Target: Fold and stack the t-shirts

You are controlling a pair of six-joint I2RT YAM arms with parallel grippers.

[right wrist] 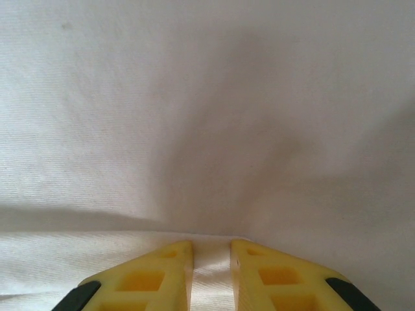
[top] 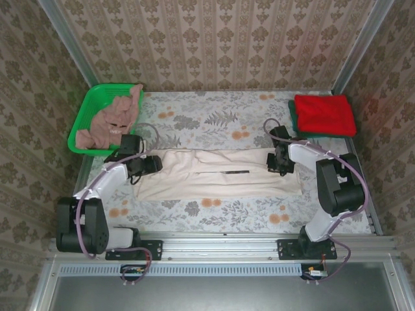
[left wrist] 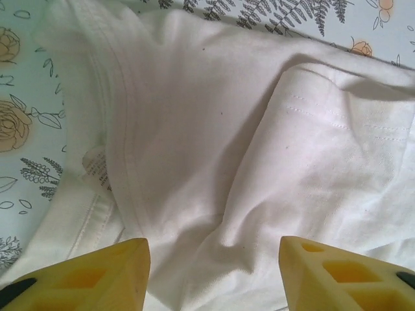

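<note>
Grippers sit at the two ends of the cream shirt [top: 220, 175], which lies folded into a long band across the middle of the flowered table [top: 214, 120] in the overhead view. At the band's left end the left gripper [top: 152, 163] has its yellow fingers [left wrist: 97, 272] spread well apart in the left wrist view, with the shirt's collar seam and a small label [left wrist: 97, 167] beyond them and nothing held between them. At the right end the right gripper [top: 280, 165] has its fingers [right wrist: 155, 275] drawn almost together, pinching a narrow fold of the cream cloth at the bottom of the right wrist view. A folded red shirt [top: 324, 113] lies at the upper right on a dark green shirt [top: 293, 116]. A pink-brown shirt [top: 113, 120] lies crumpled in the green basket [top: 79, 126] at the upper left.
</note>
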